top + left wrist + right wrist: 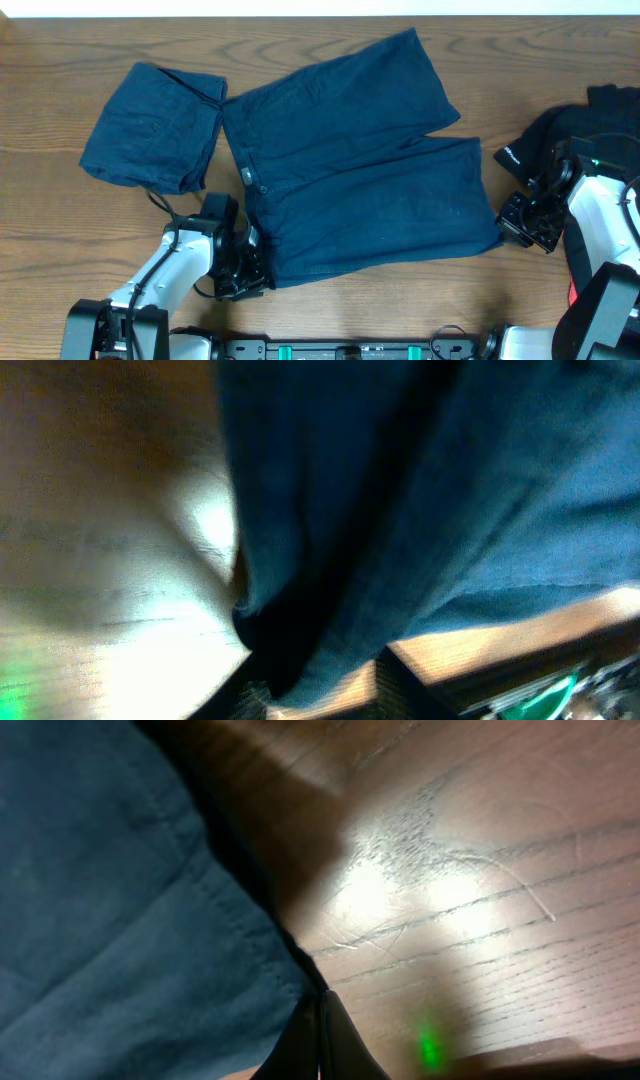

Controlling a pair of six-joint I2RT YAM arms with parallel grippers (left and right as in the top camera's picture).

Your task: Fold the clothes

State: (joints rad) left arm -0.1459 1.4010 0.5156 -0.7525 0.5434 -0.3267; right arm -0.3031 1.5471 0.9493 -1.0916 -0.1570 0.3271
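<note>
1. The spread shorts (350, 170) are plain dark navy, denim-like, with no print.
2. The folded shorts (150, 125), far left, are the same navy.
3. The table (60, 230) is brown wood with streaky grain.
4. The cloth bundle (560, 140), far right, is black with a small white mark.
5. The left arm (170, 265) and right arm (600, 210) are white with black parts.

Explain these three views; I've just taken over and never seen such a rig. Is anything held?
Two robot arms work at a wooden table. The overhead picture looks straight down; the other two come from wrist cameras. Open navy shorts lie in the middle, a folded pair far left, a black garment at right. The left gripper sits at the waistband corner, cloth between its jaws; too blurred to confirm a grip. The right gripper is shut at a hem corner.
</note>
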